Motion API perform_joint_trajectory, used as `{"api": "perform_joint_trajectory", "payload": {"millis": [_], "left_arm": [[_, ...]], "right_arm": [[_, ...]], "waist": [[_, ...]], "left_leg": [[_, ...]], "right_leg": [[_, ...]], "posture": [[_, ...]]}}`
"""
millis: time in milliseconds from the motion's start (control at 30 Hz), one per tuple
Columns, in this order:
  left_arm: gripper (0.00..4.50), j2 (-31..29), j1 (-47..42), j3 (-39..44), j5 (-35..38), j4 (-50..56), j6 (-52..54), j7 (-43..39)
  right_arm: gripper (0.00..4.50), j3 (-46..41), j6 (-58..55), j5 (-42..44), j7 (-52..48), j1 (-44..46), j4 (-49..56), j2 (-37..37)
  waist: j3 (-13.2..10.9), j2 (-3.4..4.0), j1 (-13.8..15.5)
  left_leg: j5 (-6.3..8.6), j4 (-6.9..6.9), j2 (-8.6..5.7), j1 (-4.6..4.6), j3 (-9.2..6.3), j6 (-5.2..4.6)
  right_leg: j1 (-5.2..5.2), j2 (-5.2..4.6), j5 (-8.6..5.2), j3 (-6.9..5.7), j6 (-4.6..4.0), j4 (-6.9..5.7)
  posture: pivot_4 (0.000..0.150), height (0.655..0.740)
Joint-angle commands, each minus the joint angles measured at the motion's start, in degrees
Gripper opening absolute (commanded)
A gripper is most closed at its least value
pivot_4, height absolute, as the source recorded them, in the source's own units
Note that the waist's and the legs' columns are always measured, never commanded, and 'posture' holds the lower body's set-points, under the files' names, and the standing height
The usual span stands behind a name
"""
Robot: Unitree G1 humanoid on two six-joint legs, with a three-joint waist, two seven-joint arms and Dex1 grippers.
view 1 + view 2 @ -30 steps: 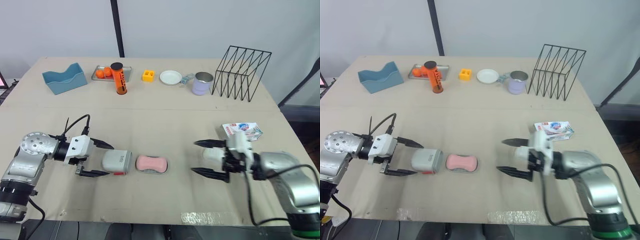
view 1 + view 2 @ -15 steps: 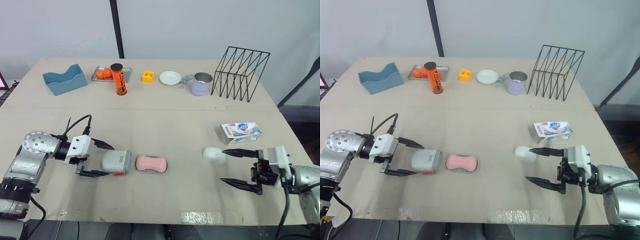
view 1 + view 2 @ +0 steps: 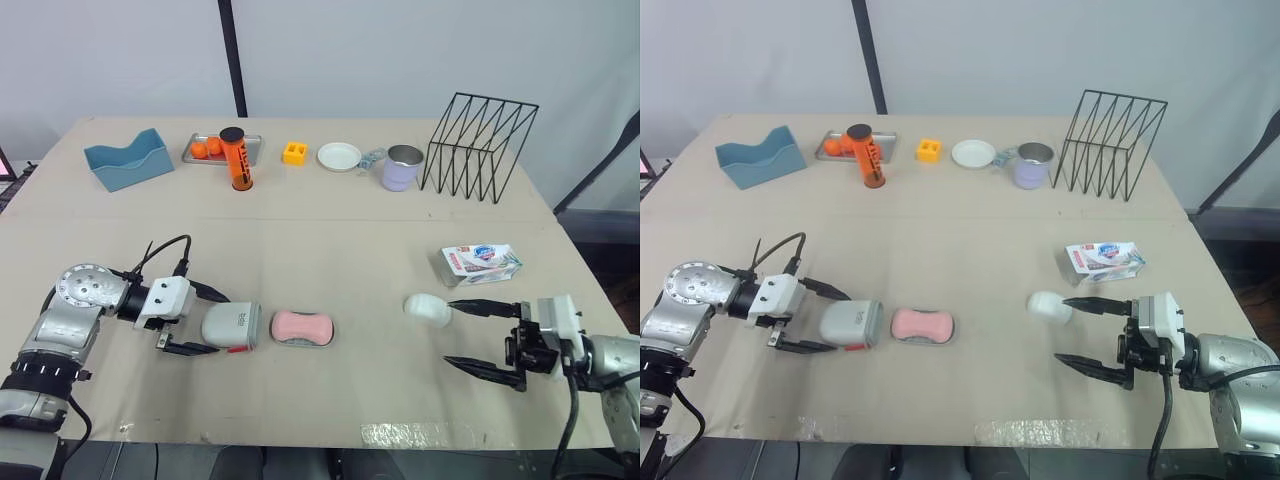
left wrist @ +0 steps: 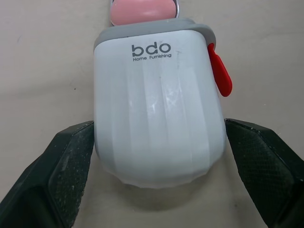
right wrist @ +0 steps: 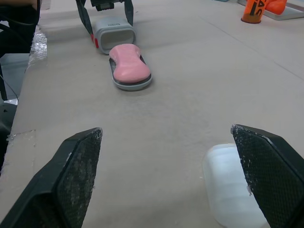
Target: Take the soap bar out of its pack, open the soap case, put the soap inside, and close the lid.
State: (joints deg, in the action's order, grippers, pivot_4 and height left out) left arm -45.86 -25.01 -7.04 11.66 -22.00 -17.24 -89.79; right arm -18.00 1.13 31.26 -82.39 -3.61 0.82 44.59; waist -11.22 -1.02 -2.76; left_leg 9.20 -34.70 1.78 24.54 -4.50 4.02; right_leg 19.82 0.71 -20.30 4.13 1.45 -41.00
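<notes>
Soap bar [image 3: 303, 325]: pink, seated on the grey case tray [image 5: 134, 86] at 7 o'clock on the table [image 3: 350, 250]; case not yet closed.

Case lid [image 3: 851, 324] lies at the soap's 9 o'clock, open mouth toward the tray, straddled by the left hand [image 3: 221, 323], which is released with its pads just beside the lid's flanks. Step judged: slide the lid over the tray. Advised: clench squarely on both flanks, keep the lid level and in line with the tray, and push slowly toward 3 o'clock so the tray is not shoved along. The right hand [image 3: 449, 332], released and empty at 4 o'clock, could brace the tray's far end. Undetermined: whether the pads touch the lid; what the white rounded object [image 3: 426, 307] beside the right hand is; the purpose of the red tab [image 4: 219, 71]. The pack [image 3: 482, 262] lies at the right hand's 12 o'clock.
</notes>
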Motion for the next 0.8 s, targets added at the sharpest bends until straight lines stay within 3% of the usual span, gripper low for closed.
{"api": "perform_joint_trajectory", "payload": {"millis": [33, 633, 767, 800], "left_arm": [[4.50, 0.1, -0.8, 0.3, -0.3, -0.3, -0.9, 0.9], [4.50, 0.4, 0.0, 0.3, -0.2, -0.4, -1.7, 1.7], [3.49, 0.4, 0.0, 0.2, -0.1, -0.5, -1.6, 1.6], [3.49, 0.5, 0.0, 0.2, -0.1, -0.5, -1.6, 1.7]], "right_arm": [[4.47, -0.3, 0.6, 0.6, 0.0, 0.1, 1.1, 0.5], [4.47, -0.5, 0.7, 0.3, -0.2, -0.1, 0.7, 0.9], [4.50, -0.5, 0.7, 0.2, -0.2, -0.3, 0.7, 1.0], [4.50, -0.5, 0.7, 0.2, -0.2, -0.3, 0.7, 1.0]], "waist": [[0.0, 0.00, 0.0], [0.0, 0.00, 0.0], [0.0, 0.00, 0.0], [0.0, 0.00, 0.0]], "left_leg": [[0.00, 0.00, 0.00, 0.00, -0.01, 0.00], [0.00, 0.00, 0.00, 0.00, -0.01, 0.00], [0.00, 0.00, 0.00, 0.00, -0.01, 0.00], [0.00, 0.00, 0.00, 0.00, -0.01, 0.00]], "right_leg": [[0.00, 0.00, 0.00, 0.00, 0.00, 0.00], [-0.01, 0.00, 0.00, -0.01, 0.00, 0.00], [-0.01, 0.00, 0.00, -0.01, 0.00, 0.00], [-0.01, 0.00, 0.00, -0.01, 0.00, 0.00]], "posture": [[0.150, 0.7400], [0.150, 0.7400], [0.150, 0.7400], [0.150, 0.7400]]}}
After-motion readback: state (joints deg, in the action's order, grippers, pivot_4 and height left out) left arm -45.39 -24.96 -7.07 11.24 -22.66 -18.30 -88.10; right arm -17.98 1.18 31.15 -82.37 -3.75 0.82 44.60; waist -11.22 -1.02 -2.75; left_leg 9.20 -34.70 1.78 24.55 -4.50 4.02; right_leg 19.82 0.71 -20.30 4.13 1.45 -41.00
